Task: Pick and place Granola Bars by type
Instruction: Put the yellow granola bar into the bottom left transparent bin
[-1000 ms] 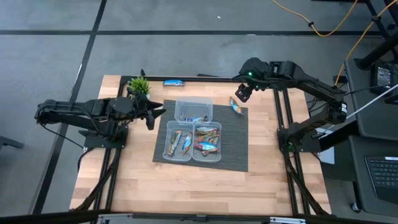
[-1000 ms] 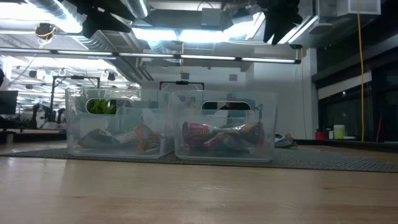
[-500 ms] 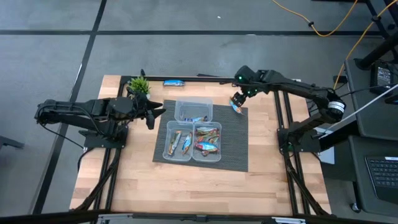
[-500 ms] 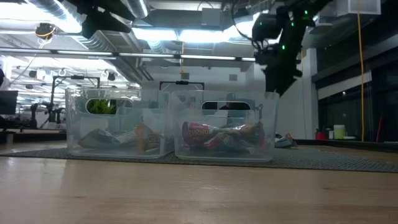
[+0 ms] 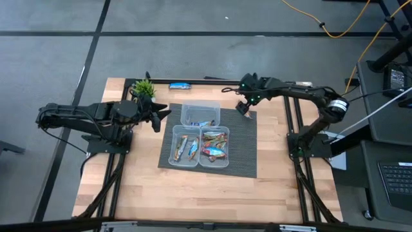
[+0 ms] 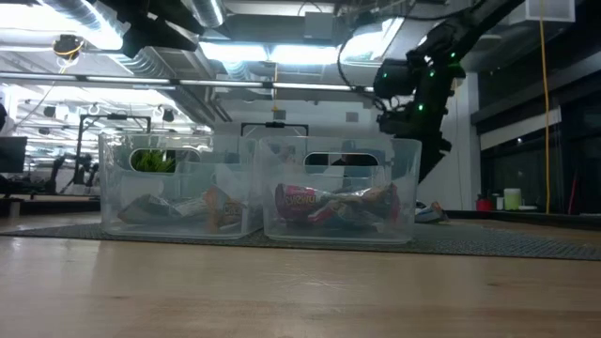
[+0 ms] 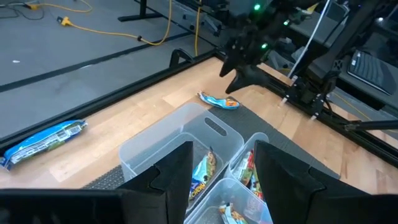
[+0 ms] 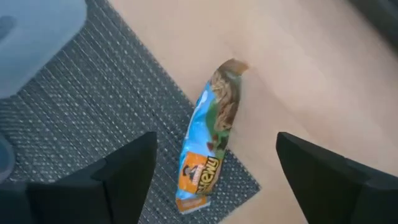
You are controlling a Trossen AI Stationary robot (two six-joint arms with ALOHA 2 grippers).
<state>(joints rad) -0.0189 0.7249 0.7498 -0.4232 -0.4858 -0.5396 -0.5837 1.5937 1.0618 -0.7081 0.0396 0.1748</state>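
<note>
A granola bar with a blue, green and orange wrapper lies flat at the far right corner of the grey mat, half on the mat and half on the wood; the left wrist view shows this granola bar too. My right gripper hovers open just above it, one finger on either side, touching nothing. A blue bar lies near the table's far edge. More bars fill three clear tubs: the far tub and two near tubs. My left gripper waits open at the mat's left.
A small green plant stands at the far left of the table, close to the left gripper. The grey mat carries the three tubs in the table's middle. Bare wood lies toward the near edge.
My right gripper has come down from high over the table's far right and moved a little left, toward the bar at the mat's far right corner; it now hangs low over it. The left arm and all bars have stayed put.
</note>
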